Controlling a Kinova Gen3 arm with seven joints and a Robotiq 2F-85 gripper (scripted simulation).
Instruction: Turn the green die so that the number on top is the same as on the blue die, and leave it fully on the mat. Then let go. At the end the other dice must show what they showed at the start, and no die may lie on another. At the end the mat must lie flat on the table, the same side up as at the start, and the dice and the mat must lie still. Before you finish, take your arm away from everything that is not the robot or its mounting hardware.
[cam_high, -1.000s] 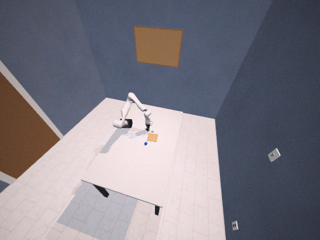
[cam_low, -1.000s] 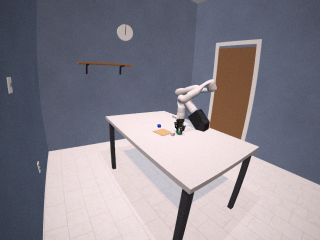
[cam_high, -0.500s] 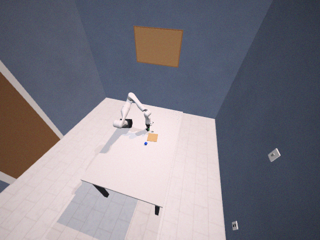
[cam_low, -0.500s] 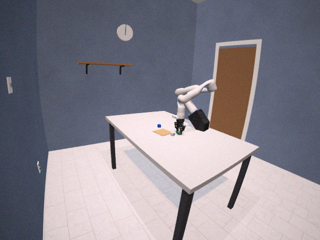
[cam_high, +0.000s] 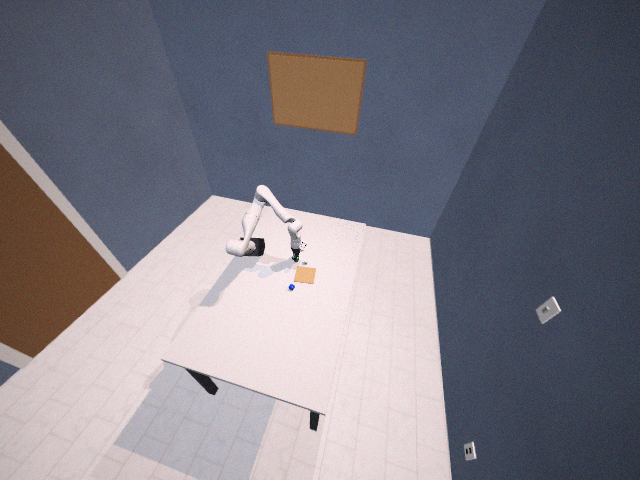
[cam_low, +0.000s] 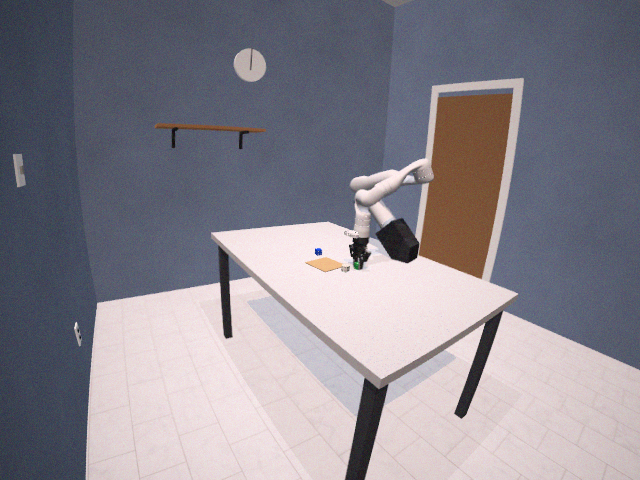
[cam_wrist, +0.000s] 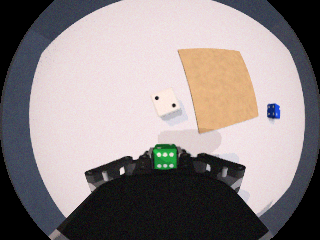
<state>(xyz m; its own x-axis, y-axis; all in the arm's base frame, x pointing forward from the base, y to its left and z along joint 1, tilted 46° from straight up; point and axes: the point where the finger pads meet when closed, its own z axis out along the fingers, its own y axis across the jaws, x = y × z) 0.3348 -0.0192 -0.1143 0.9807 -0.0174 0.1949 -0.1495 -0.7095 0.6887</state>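
The claw (cam_high: 295, 257) (cam_low: 358, 262) (cam_wrist: 165, 153) grips the green die (cam_high: 297, 259) (cam_low: 356, 265) (cam_wrist: 165, 157), off the tan mat (cam_high: 305, 275) (cam_low: 325, 264) (cam_wrist: 218, 90) and near the white die (cam_high: 304, 262) (cam_low: 345, 268) (cam_wrist: 165, 103) on the worktop (cam_high: 258, 330) (cam_low: 382, 310) (cam_wrist: 95, 90), while the blue die (cam_high: 291, 286) (cam_low: 318, 251) (cam_wrist: 273, 111) sits beyond the mat, apart from the other two.

Between the earlier top and exterior pictures and now, any change in my arm (cam_high: 279, 206) (cam_low: 382, 193) is too small for me to tell for certain. At my claw (cam_high: 295, 254) (cam_low: 360, 258) (cam_wrist: 165, 153), the green die (cam_high: 297, 259) (cam_low: 356, 265) (cam_wrist: 165, 157) shows so small in those two views that I cannot make out a turn or a lift since then. My wrist view has an picture from now only, so I cannot say whether the die's faces change between my fingers.
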